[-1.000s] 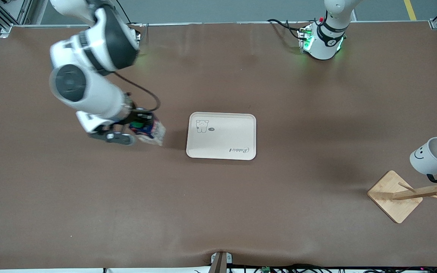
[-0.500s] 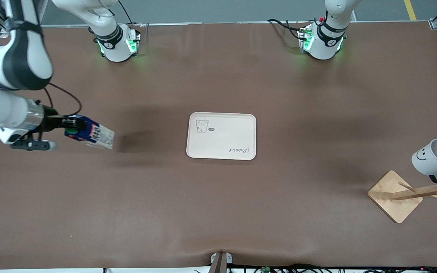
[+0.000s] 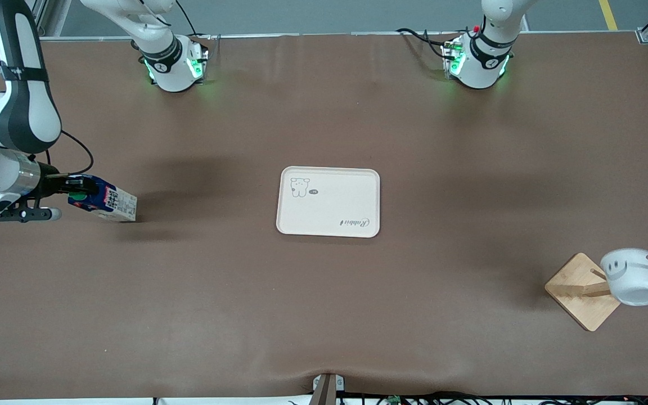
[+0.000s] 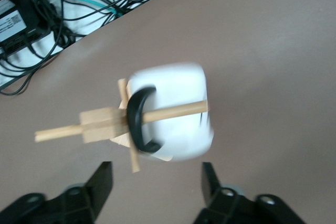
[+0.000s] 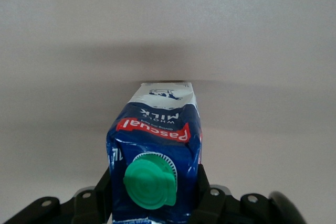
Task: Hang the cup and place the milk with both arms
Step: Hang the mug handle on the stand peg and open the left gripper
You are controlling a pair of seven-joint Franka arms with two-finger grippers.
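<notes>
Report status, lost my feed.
Left gripper open, white smiley mug on wooden rack. Right gripper shut on blue milk carton. Nothing blocking.

Even overhead light, soft table shadows, cup [image 3: 633,275] motion-blurred

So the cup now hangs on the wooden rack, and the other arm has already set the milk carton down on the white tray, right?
Not quite. The cup does hang on the wooden rack, with the left gripper open over it. But the front view shows the milk carton in the right gripper, toward the right arm's end of the table; the white tray holds nothing.
</notes>
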